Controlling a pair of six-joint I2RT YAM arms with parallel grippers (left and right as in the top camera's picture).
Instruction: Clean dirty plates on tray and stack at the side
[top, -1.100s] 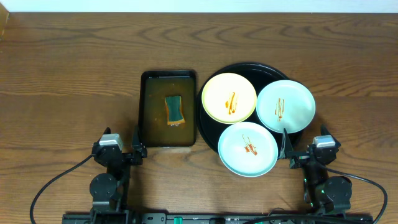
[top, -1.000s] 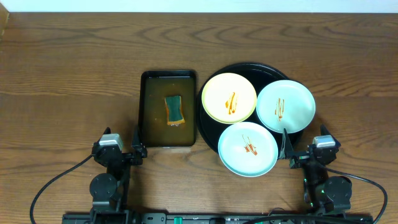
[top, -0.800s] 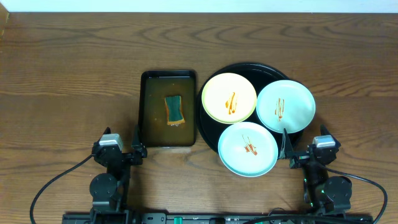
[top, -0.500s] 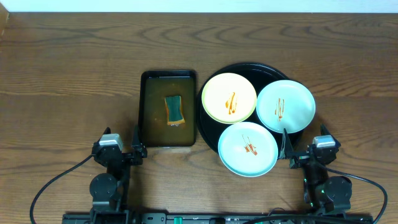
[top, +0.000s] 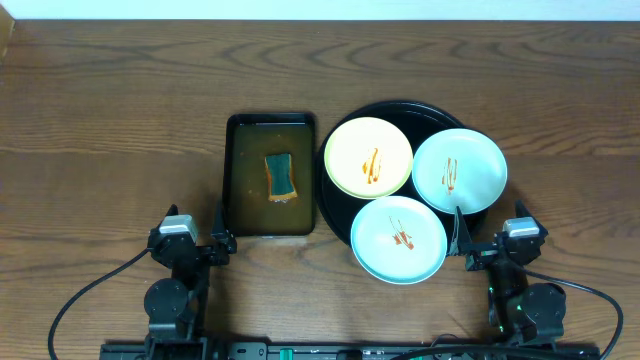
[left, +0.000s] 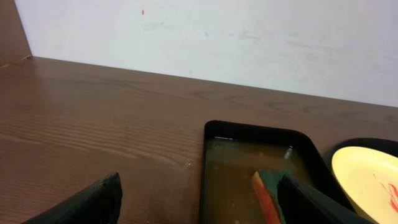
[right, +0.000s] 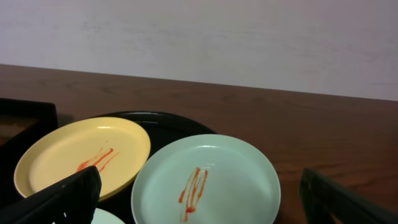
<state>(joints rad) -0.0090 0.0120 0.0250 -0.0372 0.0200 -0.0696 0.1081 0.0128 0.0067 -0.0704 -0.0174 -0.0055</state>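
From above, the tray sits right of centre on the table and carries all three plates. The yellow plate is at its left, the far mint plate at its right, and the near mint plate in front, reaching out past the tray's near rim. Each plate shows orange-brown sauce streaks. Just left of the tray, the pan holds brownish water with the sponge lying in it. The left gripper rests at the table's near edge by the pan's near left corner, and the right gripper sits beside the near mint plate. Both are empty. In the left wrist view, the left gripper has its fingers spread wide with nothing between them. The pan lies ahead with the sponge untouched in the water, and the yellow plate shows at the right edge. In the right wrist view, the right gripper likewise stands fully spread and holds nothing. The yellow plate and the far mint plate lie on the tray ahead of it, both smeared. By this evidence the task has not begun: no plate is wiped, none is stacked at the side, and all three are left to do.
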